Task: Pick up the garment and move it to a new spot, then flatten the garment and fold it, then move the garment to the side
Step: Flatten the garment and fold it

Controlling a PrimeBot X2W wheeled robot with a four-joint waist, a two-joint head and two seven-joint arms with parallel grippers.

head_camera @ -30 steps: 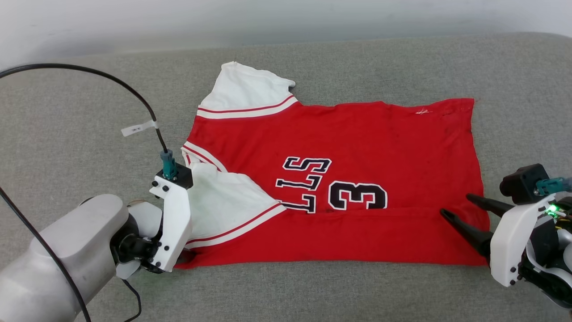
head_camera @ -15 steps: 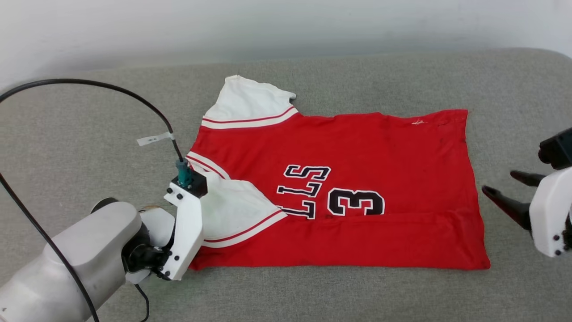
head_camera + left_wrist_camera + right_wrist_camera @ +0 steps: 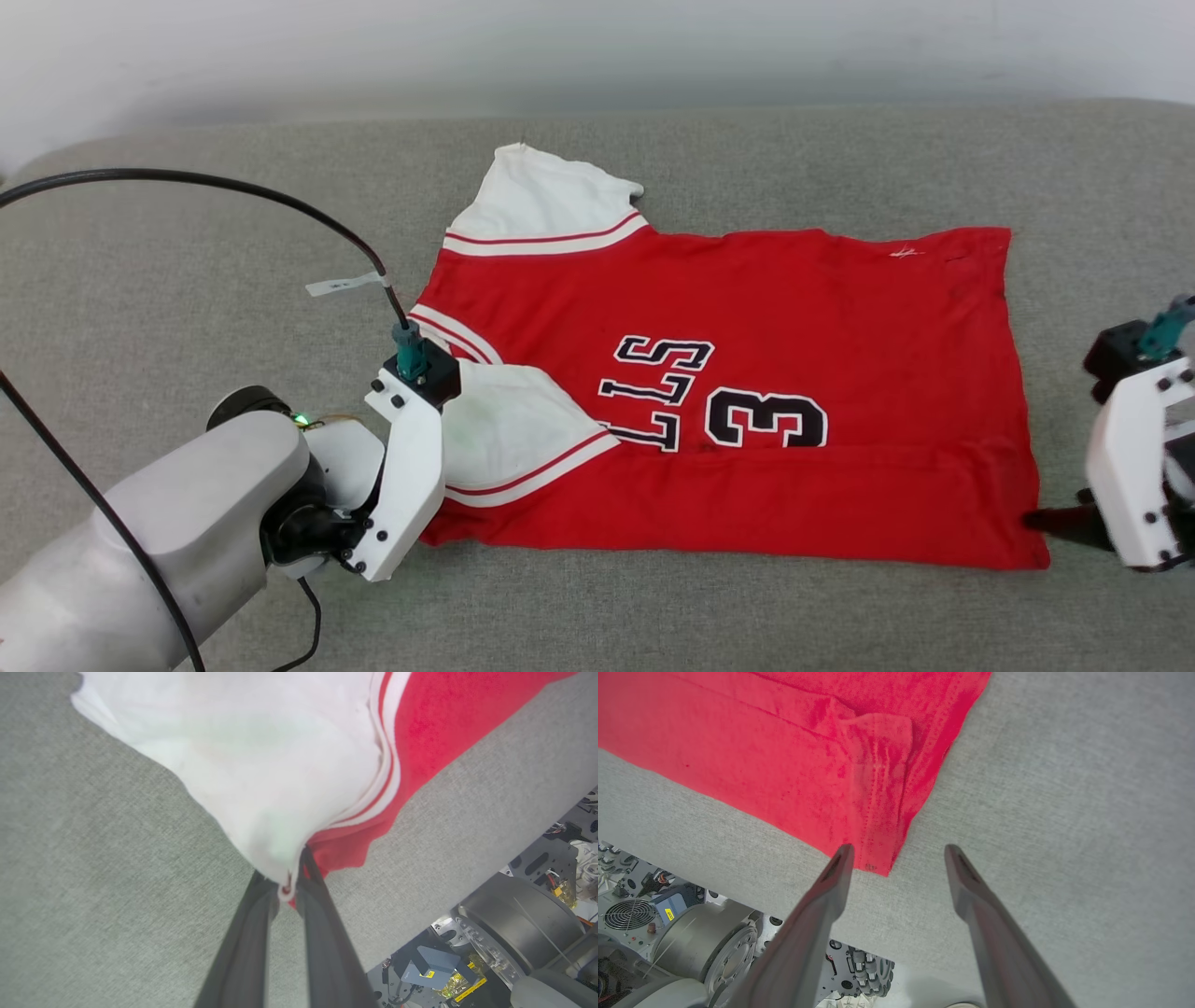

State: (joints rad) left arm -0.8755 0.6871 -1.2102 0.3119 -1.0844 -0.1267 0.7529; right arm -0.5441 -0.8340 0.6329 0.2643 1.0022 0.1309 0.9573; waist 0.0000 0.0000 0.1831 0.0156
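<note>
The garment, a red jersey with white sleeves and black lettering, lies flat on the grey cushion with its near strip folded over. In the left wrist view my left gripper is shut on the garment's near left corner, pinching the white sleeve and the red edge together. In the head view the gripper's white mount hides its fingers. My right gripper is open, with its fingers on either side of the near right corner of the garment and low over the cushion.
The grey cushioned surface runs wide on both sides, with a white wall behind it. A black cable arcs over the left side. Past the cushion's near edge, the wrist views show the robot's base.
My right gripper has pulled back off the red cloth to the right and come to the near right corner. My left gripper has shut on the near left corner. The camera has shifted a little.
</note>
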